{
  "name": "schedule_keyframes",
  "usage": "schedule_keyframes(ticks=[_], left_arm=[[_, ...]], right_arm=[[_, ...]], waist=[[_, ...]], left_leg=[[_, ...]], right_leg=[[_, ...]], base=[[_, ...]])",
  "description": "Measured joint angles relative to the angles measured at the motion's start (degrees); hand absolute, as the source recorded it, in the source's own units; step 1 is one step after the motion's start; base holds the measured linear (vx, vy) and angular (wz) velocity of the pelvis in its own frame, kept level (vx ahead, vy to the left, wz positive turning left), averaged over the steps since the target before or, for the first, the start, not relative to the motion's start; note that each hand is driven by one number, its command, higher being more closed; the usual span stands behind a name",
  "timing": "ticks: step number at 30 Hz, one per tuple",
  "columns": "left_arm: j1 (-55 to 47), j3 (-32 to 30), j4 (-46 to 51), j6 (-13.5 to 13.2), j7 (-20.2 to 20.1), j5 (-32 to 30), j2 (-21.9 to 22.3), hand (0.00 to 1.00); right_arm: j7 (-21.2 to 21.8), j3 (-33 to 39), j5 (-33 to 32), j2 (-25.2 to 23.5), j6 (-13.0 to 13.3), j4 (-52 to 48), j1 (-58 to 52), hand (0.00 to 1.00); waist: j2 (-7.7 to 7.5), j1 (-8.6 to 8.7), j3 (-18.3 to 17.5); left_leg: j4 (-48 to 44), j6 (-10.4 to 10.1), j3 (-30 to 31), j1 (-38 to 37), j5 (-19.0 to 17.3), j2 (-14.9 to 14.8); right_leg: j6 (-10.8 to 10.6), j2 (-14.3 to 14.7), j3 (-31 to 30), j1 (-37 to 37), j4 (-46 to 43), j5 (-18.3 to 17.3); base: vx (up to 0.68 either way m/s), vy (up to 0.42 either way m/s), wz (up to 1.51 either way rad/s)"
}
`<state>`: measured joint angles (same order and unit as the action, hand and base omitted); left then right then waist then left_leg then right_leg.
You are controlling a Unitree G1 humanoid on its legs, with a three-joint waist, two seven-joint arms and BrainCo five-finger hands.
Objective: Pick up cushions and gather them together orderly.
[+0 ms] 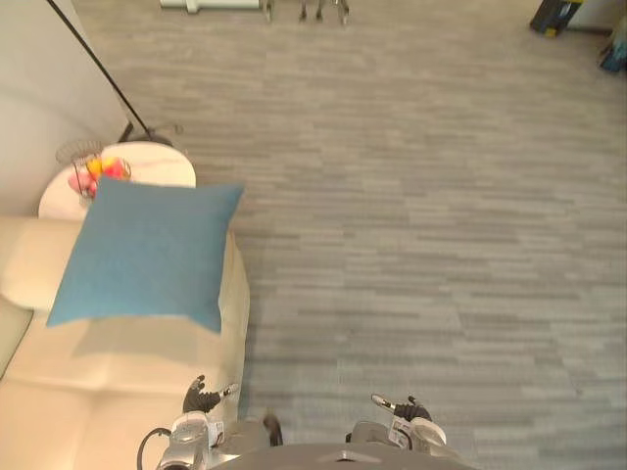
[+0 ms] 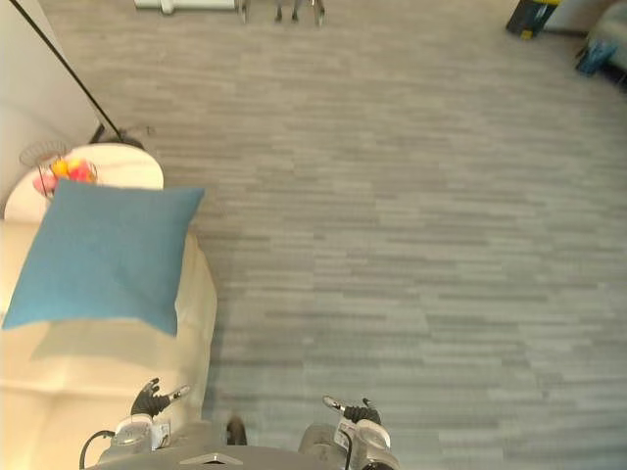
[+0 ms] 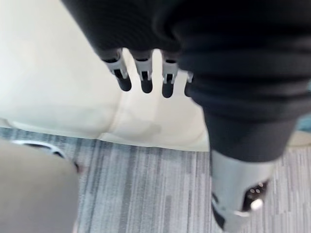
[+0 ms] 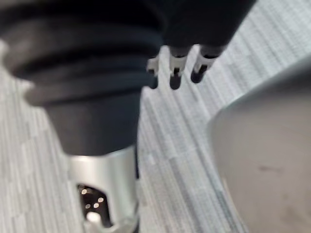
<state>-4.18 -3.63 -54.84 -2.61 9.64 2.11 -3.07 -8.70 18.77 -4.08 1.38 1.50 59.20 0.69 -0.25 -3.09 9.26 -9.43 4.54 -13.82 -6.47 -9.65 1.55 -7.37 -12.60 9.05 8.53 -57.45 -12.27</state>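
A blue square cushion (image 1: 147,250) lies on the arm end of a cream sofa (image 1: 118,382) at the left, one corner hanging past the sofa's edge. My left hand (image 3: 143,73) hangs low beside the sofa's front corner, its fingers relaxed and empty; it also appears at the bottom edge of the left eye view (image 1: 201,397). My right hand (image 4: 175,70) hangs over the grey floor with relaxed fingers holding nothing, low in the left eye view (image 1: 407,411). Both hands are well short of the cushion.
A round white side table (image 1: 162,166) behind the sofa carries a wire basket of fruit (image 1: 88,171). A black lamp pole (image 1: 98,69) slants up beside it. Grey plank floor (image 1: 421,215) spreads to the right. Furniture legs (image 1: 304,10) and a dark-and-yellow object (image 1: 554,15) stand far off.
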Motion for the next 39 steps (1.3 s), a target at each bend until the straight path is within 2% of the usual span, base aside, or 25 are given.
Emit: schedule_keyframes(ticks=[2,4,5,6,8,9,10,11,12,13,15,16,18,20,23,24,25,26,28,30,34,35,36,37,39], left_arm=[[0.3,0.2,-0.4,0.2,0.0,0.0,-0.3,0.0],[0.2,0.2,-1.0,0.3,0.0,0.0,0.0,0.0],[0.2,0.2,-1.0,0.3,0.0,0.0,0.1,0.0],[0.1,0.0,-1.0,0.3,0.0,0.0,0.4,0.0],[-0.1,-2.1,-1.0,0.3,0.0,0.0,0.9,0.0],[-0.1,-3.6,-1.0,0.3,0.0,0.0,1.3,0.0],[-0.1,-4.9,-1.0,0.2,0.1,0.0,1.9,0.0],[0.0,-6.0,-1.1,0.2,0.2,0.0,2.8,0.0],[-0.5,-6.5,-1.3,0.2,0.2,0.0,3.9,0.0],[-0.6,-7.7,-1.1,0.1,0.5,0.1,5.7,0.0],[-0.9,-8.1,-0.9,0.1,1.3,0.2,6.3,0.0],[-0.9,-8.1,-0.4,0.2,1.7,1.4,6.3,0.0],[-1.0,-8.2,0.2,0.2,2.5,2.6,6.1,0.0],[-1.1,-7.3,0.5,0.1,2.7,4.2,5.5,0.0],[-1.1,-6.2,1.1,0.2,2.7,4.5,5.0,0.0],[-1.1,-5.3,1.3,0.2,2.7,4.5,4.7,0.0],[-1.1,-4.7,1.3,0.2,2.7,4.4,4.5,0.0],[-1.1,-4.0,1.3,0.3,2.7,4.5,3.9,0.0],[-0.8,-3.4,1.1,0.3,2.7,4.4,1.0,0.0],[-0.5,-3.4,0.4,0.2,2.7,4.4,0.3,0.0],[0.1,-4.1,-1.6,0.2,2.9,4.5,-0.2,0.0],[0.1,-4.2,-1.8,0.2,2.9,4.5,-0.2,0.0],[0.0,-4.4,-2.1,0.2,2.9,4.5,0.0,0.0],[0.0,-5.1,-2.2,0.3,2.9,4.5,0.1,0.0],[0.0,-5.6,-2.2,0.3,2.9,4.5,0.3,0.0]], right_arm=[[0.0,-0.4,0.1,0.1,0.1,0.0,0.4,0.0],[0.0,-0.3,0.0,0.7,0.0,0.0,0.7,0.0],[0.1,-0.2,-0.1,0.7,0.0,-0.1,0.7,0.0],[0.0,0.5,-0.1,0.9,0.1,-0.6,0.6,0.0],[0.0,1.2,-0.2,0.7,0.1,-0.5,-0.1,0.0],[0.0,2.2,-0.1,0.4,0.0,-0.6,-0.2,0.0],[0.1,2.7,-0.1,0.3,-0.1,-1.4,-0.4,0.0],[0.1,2.8,-0.1,0.4,0.0,-2.2,-0.6,0.0],[0.1,3.3,-0.1,0.8,0.2,-2.9,-0.5,0.0],[0.0,4.1,-0.1,1.3,0.2,-3.4,-0.4,0.0],[0.0,4.5,-0.1,1.3,0.2,-3.4,-0.5,0.0],[-0.1,4.5,-0.2,1.3,0.1,-3.6,-0.7,0.0],[-0.2,4.1,-0.3,1.4,0.0,-3.5,-1.4,0.0],[-0.2,3.9,-0.8,1.6,0.1,-2.0,-1.9,0.0],[-0.3,3.9,-1.3,1.5,-0.1,-1.8,-2.2,0.0],[-0.3,4.0,-1.3,1.6,-0.1,-1.8,-2.3,0.0],[-0.3,4.0,-1.4,1.7,-0.1,-1.8,-2.4,0.0],[-0.3,4.0,-1.9,1.6,-0.2,-1.6,-2.4,0.0],[-0.3,3.9,-2.4,-0.4,0.0,-1.8,-2.3,0.0],[-0.4,4.0,-2.3,-0.9,-0.1,-1.4,-2.4,0.0],[-0.3,4.0,-2.4,-1.1,0.0,-0.5,-2.3,0.0],[-0.3,4.0,-2.3,-1.0,-0.1,-0.5,-2.2,0.0],[-0.2,4.0,-2.3,-0.9,0.1,-0.5,-2.1,0.0],[-0.2,3.9,-2.2,-1.0,0.7,-0.7,-2.2,0.0],[-0.3,3.8,-2.2,-1.1,0.8,-0.8,-2.3,0.0]], waist=[[0.1,0.68,0.1],[0.6,1.7,0.4],[0.77,1.86,0.5],[1.04,2.02,0.8],[0.4,1.78,1.3],[0.01,1.56,1.5],[0.55,1.59,1.7],[1.36,1.84,1.6],[3.39,1.68,1.3],[4.33,1.08,1.3],[5.13,1.36,0.6],[5.18,2.14,0.6],[4.97,1.63,0.8],[4.77,0.82,0.8],[4.42,1.19,1.0],[4.44,1.29,0.9],[4.66,1.46,0.9],[3.32,1.26,0.7],[-0.2,1.3,0.4],[-1.27,1.24,0.4],[-1.39,1.4,0.7],[-1.44,1.37,0.8],[-0.84,1.58,1.0],[-0.86,2.04,1.0],[-0.79,2.04,1.1]], left_leg=[[3.3,0.1,1.5,-3.6,0.0,-0.4],[4.4,0.1,3.8,-4.9,-0.4,-1.1],[4.5,-0.3,4.6,-5.2,-0.7,-1.4],[4.5,-1.1,6.0,-5.9,-1.9,-1.9],[4.3,-2.5,8.9,-7.6,-4.9,-2.0],[3.6,-3.2,10.7,-8.8,-6.8,-2.0],[2.3,-3.8,12.6,-9.5,-9.1,-3.0],[0.8,-4.5,15.0,-10.1,-12.0,-5.1],[0.0,-4.7,16.3,-10.4,-12.9,-6.4],[-2.0,-5.7,19.0,-10.1,-11.9,-7.7],[-7.5,-6.7,21.5,-7.4,-10.8,-8.9],[-17.5,-8.5,21.4,-2.0,-8.6,-9.7],[-27.1,-9.3,17.1,2.7,-4.2,-12.1],[-31.7,-9.0,7.1,6.3,-4.4,-15.1],[-23.4,-9.8,1.6,9.2,-6.8,-12.9],[-14.9,-9.9,-1.8,10.2,-4.8,-11.8],[-9.2,-9.2,-4.2,10.8,0.3,-11.3],[-6.4,-7.5,-5.7,10.5,2.6,-10.0],[-0.1,-6.0,-2.8,8.5,5.7,-5.9],[1.0,-5.5,-1.5,8.2,6.1,-4.7],[3.6,-4.6,1.5,4.1,6.4,-2.6],[3.8,-4.4,1.9,3.4,6.3,-2.4],[4.4,-3.9,4.5,2.2,5.9,-2.3],[4.4,-3.2,7.3,2.2,5.4,-2.8],[4.6,-3.3,9.8,2.5,5.3,-3.2]], right_leg=[[2.1,0.6,4.5,3.8,7.6,-2.5],[2.8,3.6,4.0,6.6,23.1,-1.2],[2.8,4.4,3.2,7.0,27.8,0.3],[2.7,6.0,1.1,7.0,37.7,4.7],[1.7,6.6,-3.1,6.6,51.5,13.0],[1.7,6.1,-5.5,6.7,52.9,13.8],[1.4,6.3,-6.1,6.4,50.5,17.9],[1.7,8.1,-5.9,7.1,44.4,18.2],[2.3,8.9,-4.9,8.2,39.7,15.2],[3.6,8.9,-3.0,9.5,33.1,9.5],[4.6,8.3,0.3,8.2,31.4,6.6],[5.4,6.8,4.8,5.3,31.7,5.2],[6.4,6.4,8.2,1.2,34.0,4.4],[6.8,5.9,12.9,-5.6,39.2,4.2],[6.0,3.7,17.2,-9.7,42.0,4.7],[5.3,2.8,19.4,-10.8,42.7,5.1],[5.1,2.7,20.6,-11.3,42.8,5.2],[3.8,2.3,21.2,-11.9,43.0,4.7],[3.1,0.2,21.5,-12.7,44.0,4.6],[3.1,-0.7,21.4,-13.0,43.1,4.6],[1.6,-5.5,20.0,-11.5,29.4,5.8],[1.6,-6.2,19.1,-10.8,26.7,6.4],[2.9,-7.0,14.5,-7.5,19.2,7.8],[2.5,-4.5,9.9,-5.9,18.6,2.9],[2.7,-1.7,6.8,-5.0,21.2,0.2]], base=[[0.44,0.018,0.22],[0.37,-0.064,0.53],[0.37,-0.118,0.69],[0.38,-0.159,0.67],[0.41,-0.227,0.81],[0.45,-0.342,0.86],[0.46,-0.362,0.95],[0.44,-0.362,0.87],[0.53,-0.398,0.85],[0.45,-0.323,0.61],[0.42,-0.308,0.96],[0.39,-0.287,1.3],[0.3,-0.207,1.1],[0.42,-0.19,1.01],[0.23,-0.025,0.98],[0.18,0.059,1.02],[0.16,0.07,0.98],[0.15,0.079,0.86],[0.14,0.098,0.82],[0.09,0.099,0.57],[0.05,0.094,0.42],[0.01,0.054,0.49],[0.04,0.017,0.8],[0.02,-0.02,0.94],[0.02,-0.044,0.9]])
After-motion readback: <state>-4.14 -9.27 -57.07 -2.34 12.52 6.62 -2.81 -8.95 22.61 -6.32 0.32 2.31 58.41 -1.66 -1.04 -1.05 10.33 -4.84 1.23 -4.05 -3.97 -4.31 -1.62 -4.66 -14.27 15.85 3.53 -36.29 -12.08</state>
